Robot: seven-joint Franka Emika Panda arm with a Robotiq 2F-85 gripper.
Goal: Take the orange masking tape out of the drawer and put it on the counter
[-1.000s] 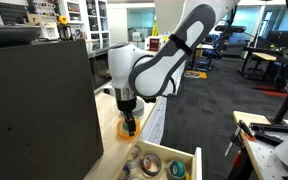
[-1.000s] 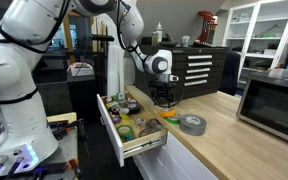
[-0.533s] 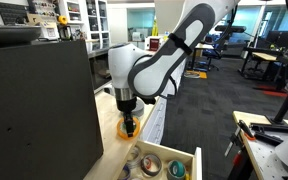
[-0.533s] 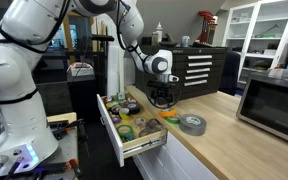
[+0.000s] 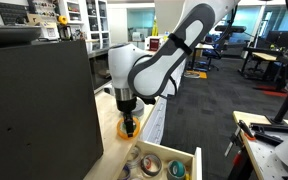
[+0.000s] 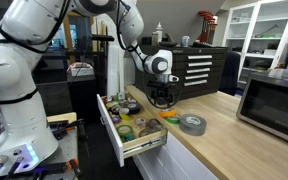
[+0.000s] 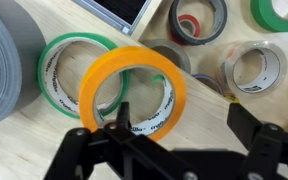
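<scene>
The orange masking tape (image 7: 134,55) is a yellow-orange ring lying partly over a small green tape roll (image 7: 52,52) on pale wood. In an exterior view it (image 5: 124,129) sits under my gripper (image 5: 131,120) on the beige counter (image 5: 109,150), beyond the open drawer (image 5: 174,152). My gripper (image 7: 184,118) is wide open. One finger is above the ring and the other stands well clear to the right. In an exterior view the gripper (image 6: 162,100) hovers low by the far end of the drawer (image 6: 112,135).
A big grey duct tape roll (image 6: 192,123) lies on the counter (image 6: 224,145) close to the gripper, and fills the left edge of the wrist view (image 7: 4,70). More tape rolls (image 7: 254,65) lie to the right. A microwave (image 6: 274,105) stands on the counter.
</scene>
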